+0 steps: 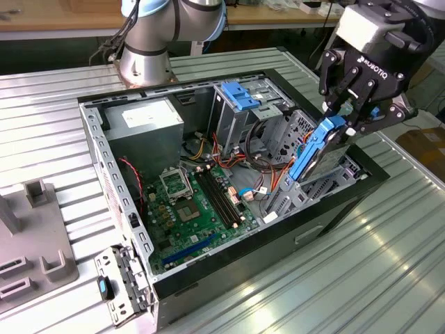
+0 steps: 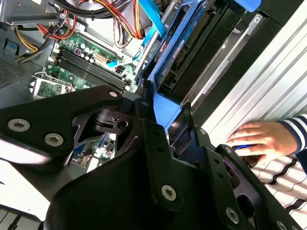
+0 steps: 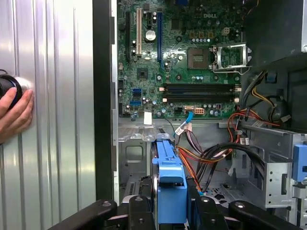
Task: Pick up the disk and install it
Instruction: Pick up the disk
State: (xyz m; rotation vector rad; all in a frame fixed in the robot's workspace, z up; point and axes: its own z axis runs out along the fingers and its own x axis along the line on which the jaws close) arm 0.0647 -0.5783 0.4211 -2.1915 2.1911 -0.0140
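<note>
My gripper (image 1: 341,117) is shut on the disk (image 1: 316,149), a flat drive framed by blue plastic rails. It hangs on edge and tilted over the drive bay (image 1: 327,182) at the open computer case's end, on the exterior view's right. The disk's lower end reaches down to the bay's metal frame; whether it touches I cannot tell. In the first wrist view the disk's blue rail (image 3: 170,184) stands between the black fingers (image 3: 139,207). In the second wrist view the disk (image 2: 187,43) extends away from the gripper (image 2: 165,109) toward the case.
The open case (image 1: 208,275) holds a green motherboard (image 1: 195,209), a grey power supply box (image 1: 142,122), cable bundles (image 1: 236,156) and a blue latch (image 1: 240,96). A grey fixture (image 1: 28,236) lies at the exterior view's left. A person's hand (image 2: 259,139) rests on the ribbed metal table (image 1: 389,264) beside the case.
</note>
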